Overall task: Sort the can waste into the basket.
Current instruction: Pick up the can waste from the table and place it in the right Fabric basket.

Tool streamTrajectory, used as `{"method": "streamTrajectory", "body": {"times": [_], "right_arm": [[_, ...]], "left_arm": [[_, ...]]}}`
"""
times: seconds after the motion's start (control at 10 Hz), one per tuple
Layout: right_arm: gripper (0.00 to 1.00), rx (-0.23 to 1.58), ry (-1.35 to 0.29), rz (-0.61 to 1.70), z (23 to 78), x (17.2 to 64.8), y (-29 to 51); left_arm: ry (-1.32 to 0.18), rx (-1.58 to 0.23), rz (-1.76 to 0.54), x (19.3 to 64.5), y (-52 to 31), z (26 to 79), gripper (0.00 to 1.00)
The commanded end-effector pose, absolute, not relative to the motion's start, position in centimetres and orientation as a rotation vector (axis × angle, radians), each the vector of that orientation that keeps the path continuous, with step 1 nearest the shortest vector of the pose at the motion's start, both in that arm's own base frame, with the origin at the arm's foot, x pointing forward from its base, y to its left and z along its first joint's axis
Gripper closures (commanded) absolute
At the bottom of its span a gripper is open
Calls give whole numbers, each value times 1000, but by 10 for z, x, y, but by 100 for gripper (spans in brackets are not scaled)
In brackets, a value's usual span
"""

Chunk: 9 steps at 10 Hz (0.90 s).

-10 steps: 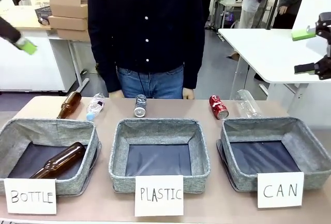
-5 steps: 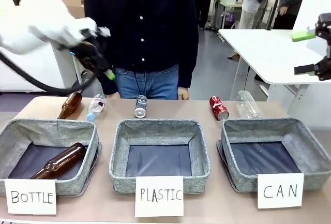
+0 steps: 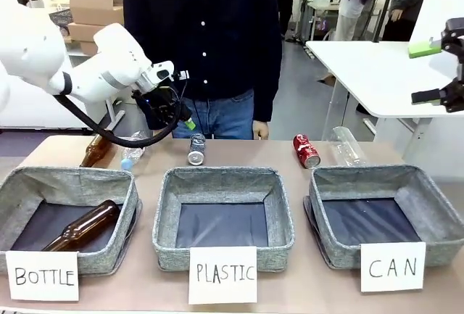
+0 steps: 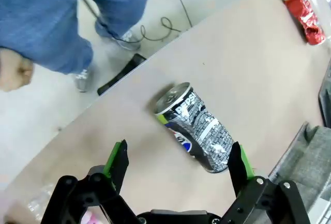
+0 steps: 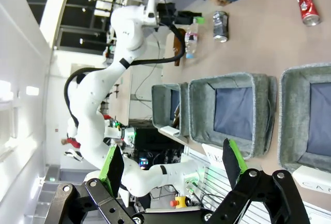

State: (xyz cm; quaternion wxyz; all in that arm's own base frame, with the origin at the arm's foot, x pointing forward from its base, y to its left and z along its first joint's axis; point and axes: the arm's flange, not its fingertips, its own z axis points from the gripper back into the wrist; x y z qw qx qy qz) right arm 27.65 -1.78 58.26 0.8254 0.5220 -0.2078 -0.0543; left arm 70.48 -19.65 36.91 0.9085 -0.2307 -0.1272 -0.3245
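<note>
On the table (image 3: 250,151), the black can (image 4: 196,128) is framed by the spread left gripper (image 4: 178,158); the reach is judged in hand, with lowering and closing needed next. The red can (image 3: 307,150) is seen just behind the basket (image 3: 377,171). The right gripper (image 3: 429,73) is spread, well apart.

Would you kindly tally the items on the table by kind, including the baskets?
Cans: 2, black-and-grey can and red can
Brown glass bottles: 2, table bottle and basketed bottle
Clear plastic bottles: 2, left plastic bottle and right plastic bottle
Fabric baskets: 3, BOTTLE basket, PLASTIC basket, CAN basket
Total: 9
</note>
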Motion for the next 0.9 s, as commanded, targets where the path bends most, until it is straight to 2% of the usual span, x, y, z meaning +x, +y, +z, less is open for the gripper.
{"method": "streamTrajectory", "body": {"times": [0.0, 0.1, 0.2, 0.5, 0.7, 0.8], "right_arm": [[0, 1131, -461, -91, 583, 279, -17], [0, 1131, -461, -91, 583, 279, -17], [0, 1131, -461, -91, 583, 279, -17], [0, 1131, -461, -91, 583, 279, -17], [0, 1131, -461, -91, 583, 279, -17], [0, 1131, -461, -91, 583, 279, -17]], "left_arm": [[-309, -426, -666, 691, -179, 389, 0], [-262, -476, -670, 705, -197, 369, 0], [-264, -513, -570, 694, -205, 361, 0], [-273, -455, -486, 653, -223, 345, 0], [-363, -415, -462, 655, -230, 330, 0], [-360, -399, -453, 663, -234, 318, 0]]}}
